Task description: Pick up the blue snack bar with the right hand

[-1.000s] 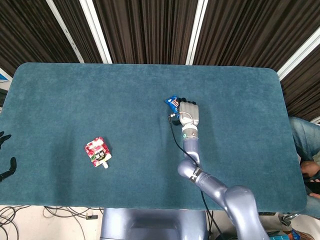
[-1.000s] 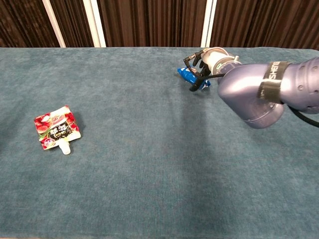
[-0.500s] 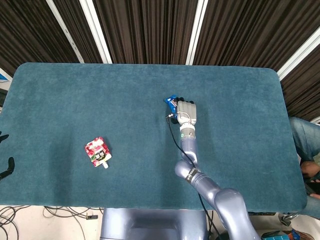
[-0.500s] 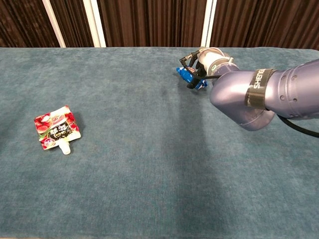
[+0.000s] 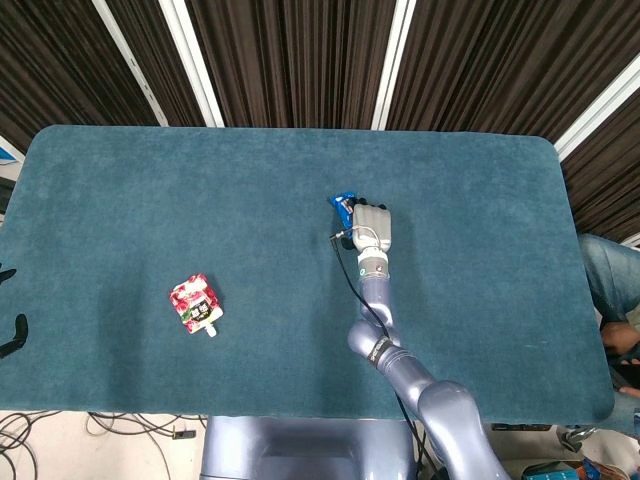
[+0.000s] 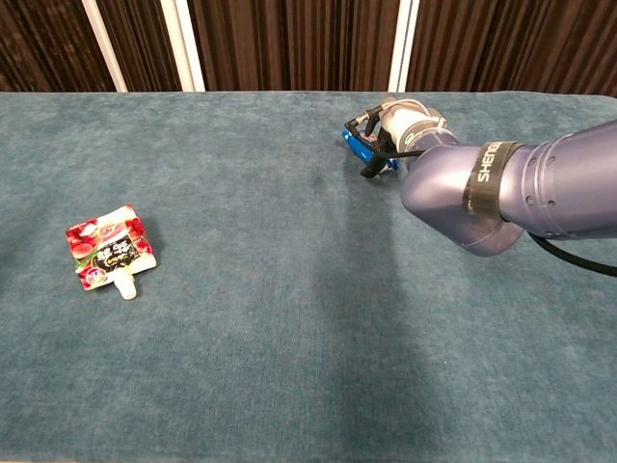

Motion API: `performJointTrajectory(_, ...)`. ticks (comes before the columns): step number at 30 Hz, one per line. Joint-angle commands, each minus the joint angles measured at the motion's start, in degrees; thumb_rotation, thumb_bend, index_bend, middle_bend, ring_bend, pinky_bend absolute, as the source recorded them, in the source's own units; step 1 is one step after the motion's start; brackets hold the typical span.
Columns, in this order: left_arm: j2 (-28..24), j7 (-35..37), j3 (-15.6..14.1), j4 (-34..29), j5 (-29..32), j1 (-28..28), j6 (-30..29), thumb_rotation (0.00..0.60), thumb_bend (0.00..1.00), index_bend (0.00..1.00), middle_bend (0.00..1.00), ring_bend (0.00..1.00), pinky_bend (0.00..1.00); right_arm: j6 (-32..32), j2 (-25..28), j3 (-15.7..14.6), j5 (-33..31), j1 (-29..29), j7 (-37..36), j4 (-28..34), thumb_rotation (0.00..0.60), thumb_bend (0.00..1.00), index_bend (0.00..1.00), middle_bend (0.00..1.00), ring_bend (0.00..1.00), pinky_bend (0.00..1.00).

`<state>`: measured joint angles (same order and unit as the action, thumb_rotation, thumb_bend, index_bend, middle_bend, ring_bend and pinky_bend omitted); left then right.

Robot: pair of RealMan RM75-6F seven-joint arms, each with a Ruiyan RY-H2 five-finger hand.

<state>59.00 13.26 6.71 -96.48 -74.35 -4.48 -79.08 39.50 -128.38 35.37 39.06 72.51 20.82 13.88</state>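
The blue snack bar (image 5: 345, 205) (image 6: 362, 147) is held in my right hand (image 5: 370, 220) (image 6: 388, 138) near the middle of the teal table, slightly right of centre and towards the far side. The fingers curl around the bar, and only its left end sticks out past them. The grey right forearm reaches up from the near edge to the hand. At the far left edge of the head view, dark fingertips of my left hand (image 5: 8, 310) just show over the table; how they are set is unclear.
A red and white snack pouch (image 5: 195, 304) (image 6: 108, 246) with a white spout lies flat at the near left of the table (image 5: 150, 180). Dark curtains with white bars hang behind the far edge. A person's leg shows past the right edge.
The right hand with the blue bar has drifted slightly left, and the forearm has swung more upright in the head view. The pouch has stayed put.
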Motion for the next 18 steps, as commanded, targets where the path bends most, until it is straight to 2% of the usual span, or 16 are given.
performJointTrajectory(1,0.0,0.0,0.0,0.0,0.0,0.0,-0.1,0.600,0.53,0.14,0.04,0.12,0.14,0.7,-0.3,0.3,0.5,0.0,-0.7,-0.5,0.600,0.33,0.35,0.34,0.49,0.33)
performJointTrajectory(6,-0.1,0.2,0.1,-0.1,0.2,0.1,0.1,0.600,0.53,0.14,0.04,0.12,0.15,2.3,-0.7,0.4,1.9,-0.4,-3.0,-1.1,0.600,0.46,0.41,0.42,0.60,0.42)
performJointTrajectory(9,-0.2,0.1,0.0,-0.1,0.2,0.0,0.2,0.600,0.53,0.14,0.04,0.12,0.15,2.9,-0.9,0.6,2.6,-0.8,-4.5,-1.4,0.600,0.50,0.42,0.44,0.62,0.44)
performJointTrajectory(18,-0.1,-0.1,0.2,-0.1,0.4,0.1,0.1,0.600,0.53,0.14,0.04,0.12,0.16,4.7,0.6,0.0,5.3,-3.5,-10.0,0.6,0.600,0.51,0.43,0.44,0.62,0.45)
